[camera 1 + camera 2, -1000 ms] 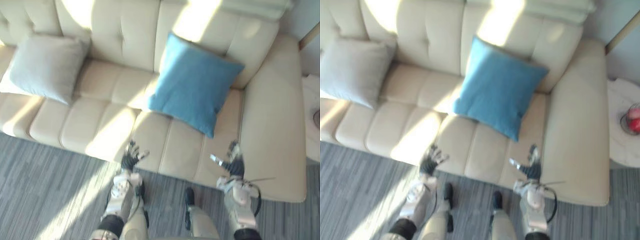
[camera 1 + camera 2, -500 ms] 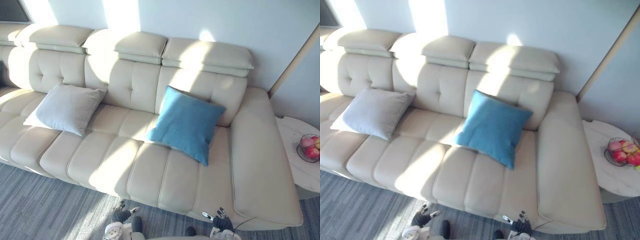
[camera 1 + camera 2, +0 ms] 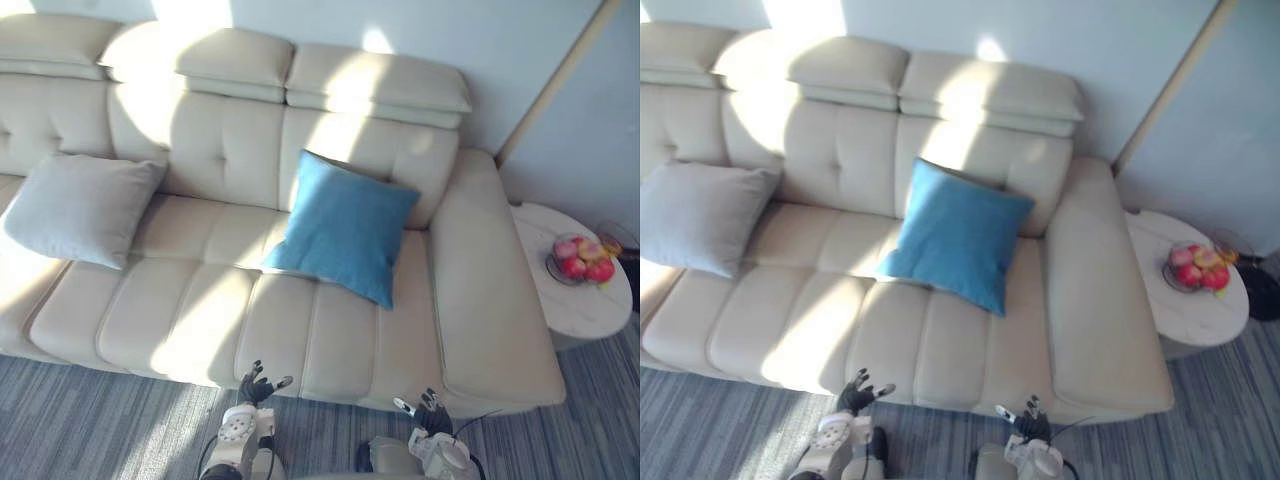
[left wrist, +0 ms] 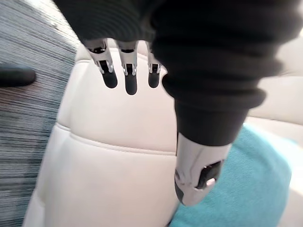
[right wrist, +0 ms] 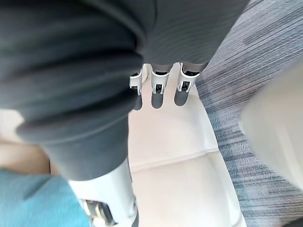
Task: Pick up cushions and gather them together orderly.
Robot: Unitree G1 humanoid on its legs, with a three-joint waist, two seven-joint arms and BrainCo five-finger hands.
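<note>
A long cream leather sofa (image 3: 200, 300) stands on grey striped carpet (image 3: 80, 430). A square blue fabric cushion (image 3: 343, 228) leans against the backrest toward the sofa's right end. A square pale grey fabric cushion (image 3: 80, 208) leans at the left, well apart from it. Right of the sofa, a round white surface (image 3: 590, 305) carries a small bowl of red and yellow fruit (image 3: 582, 262). By the sofa's near edge the left hand (image 3: 258, 385) and right hand (image 3: 428, 408) hover, fingers straight and apart, holding nothing.

A cream leather sofa (image 3: 200, 320) stood on grey striped carpet (image 3: 90, 430). Just beside its right armrest, a pale side table (image 3: 590, 305) carried a bowl of fruit (image 3: 580, 263).
</note>
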